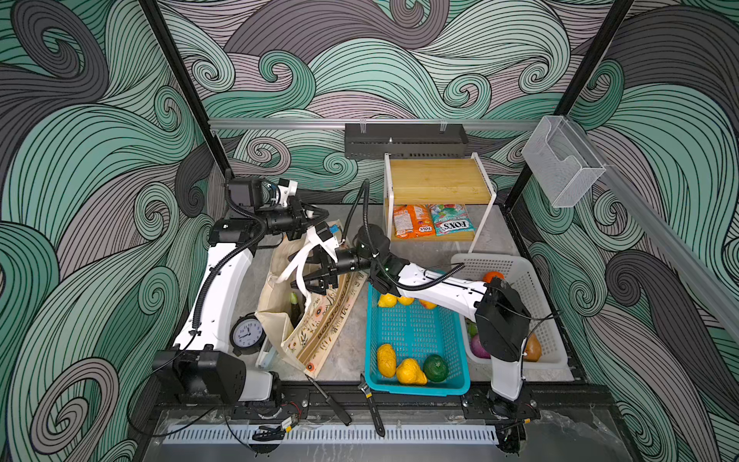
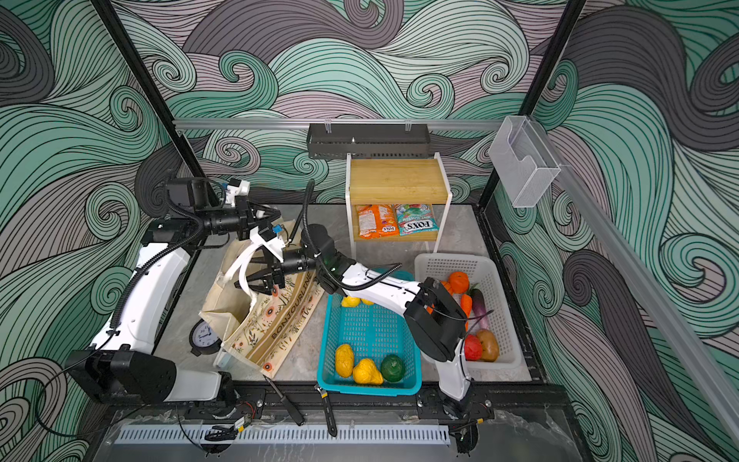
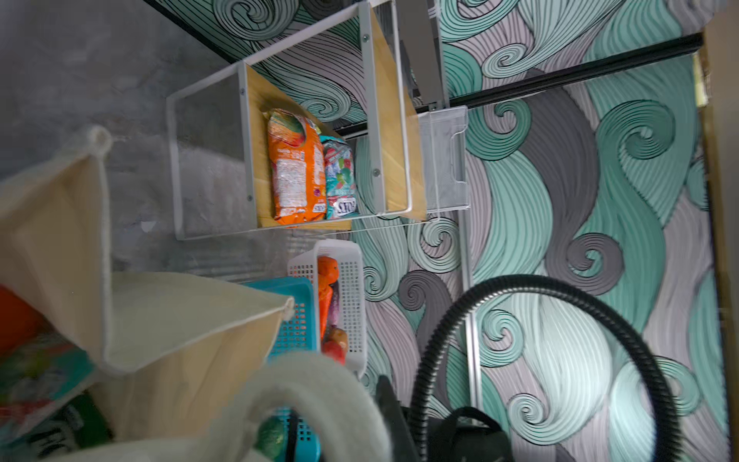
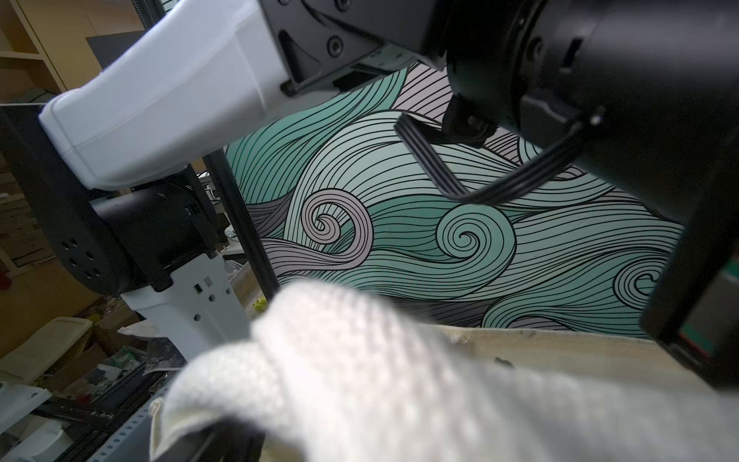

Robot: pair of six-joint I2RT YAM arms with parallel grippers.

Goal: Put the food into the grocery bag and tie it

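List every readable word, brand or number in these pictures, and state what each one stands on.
"BONJOURLINE": on the tan band of the grocery bag.
"FOX'S": on the teal snack packet, seen upside down.
"FOX'S": on the orange snack packet beside it, as a small logo.
Clock: the dial numerals are too small to read.
Remaining print on both packets: too small or blurred to read.

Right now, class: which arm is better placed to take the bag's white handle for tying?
Right. Its gripper is open right at the white handle above the bag, likely ready to close. The left gripper is shut on the bag's white handle.
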